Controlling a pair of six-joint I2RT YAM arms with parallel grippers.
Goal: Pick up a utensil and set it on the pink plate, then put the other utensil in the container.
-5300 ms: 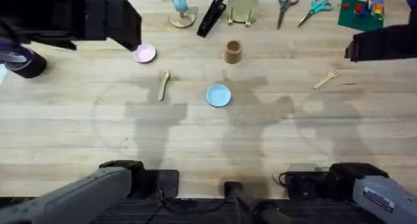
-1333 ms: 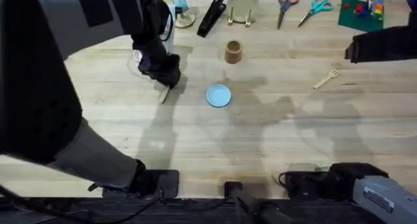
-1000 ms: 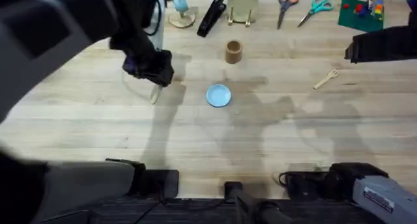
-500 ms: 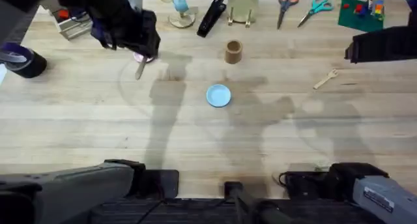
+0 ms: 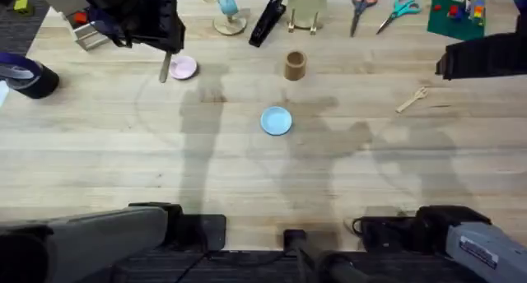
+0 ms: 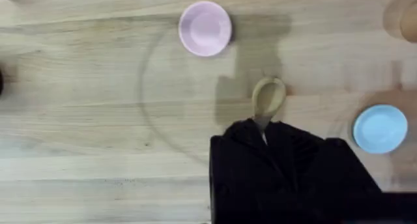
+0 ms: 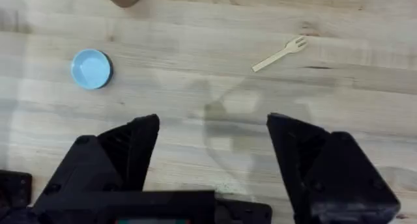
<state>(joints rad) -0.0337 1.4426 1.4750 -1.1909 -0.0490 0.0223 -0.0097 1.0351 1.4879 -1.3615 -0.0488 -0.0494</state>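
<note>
Left claw [image 5: 165,53] grasping utensil [image 5: 165,67], carried from table centre to beside pink plate [image 5: 184,67].

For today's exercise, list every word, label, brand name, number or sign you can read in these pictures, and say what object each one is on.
No text can be read.
White label on the right arm's base: dark marks, too blurred to read.
Wooden spoon, pink plate, fork, cup: no markings.

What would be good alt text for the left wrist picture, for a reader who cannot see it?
The left hand holds a wooden spoon above a wooden table, its rounded end pointing out from the black fingers. A small pink plate lies beyond it, and a blue plate lies off to one side.
</note>
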